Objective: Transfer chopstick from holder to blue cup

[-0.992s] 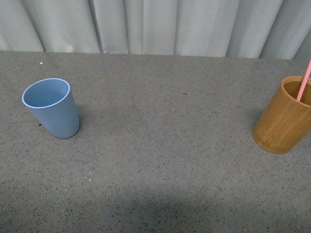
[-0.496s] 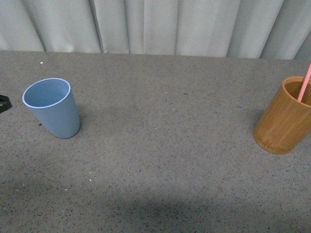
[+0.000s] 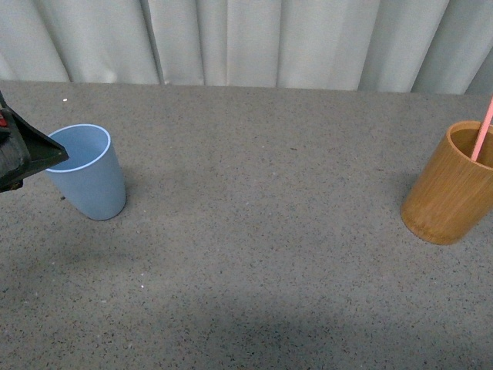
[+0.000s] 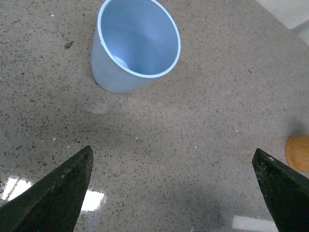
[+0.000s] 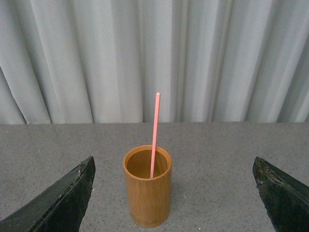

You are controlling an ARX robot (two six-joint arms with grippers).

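The light-blue cup [image 3: 86, 176] stands empty at the table's left, and I look down into it in the left wrist view [image 4: 137, 43]. My left gripper [image 3: 29, 154] comes in from the left edge just beside the cup's rim, open [image 4: 172, 151] with only bare table between its fingers. At the far right stands the orange-brown bamboo holder [image 3: 449, 185] with one salmon-pink chopstick [image 3: 483, 129] leaning in it. In the right wrist view the holder [image 5: 147, 193] and the chopstick [image 5: 154, 130] sit ahead of my right gripper [image 5: 174, 159], which is open and apart from them. The front view does not show the right gripper.
The grey speckled table [image 3: 262, 231] stretches between cup and holder. A pale pleated curtain [image 3: 254, 38] hangs along its far edge. A sliver of the holder [image 4: 299, 152] shows at the edge of the left wrist view.
My left gripper has entered the front view from the left and reached the blue cup's rim. Cup, holder and chopstick have not moved.
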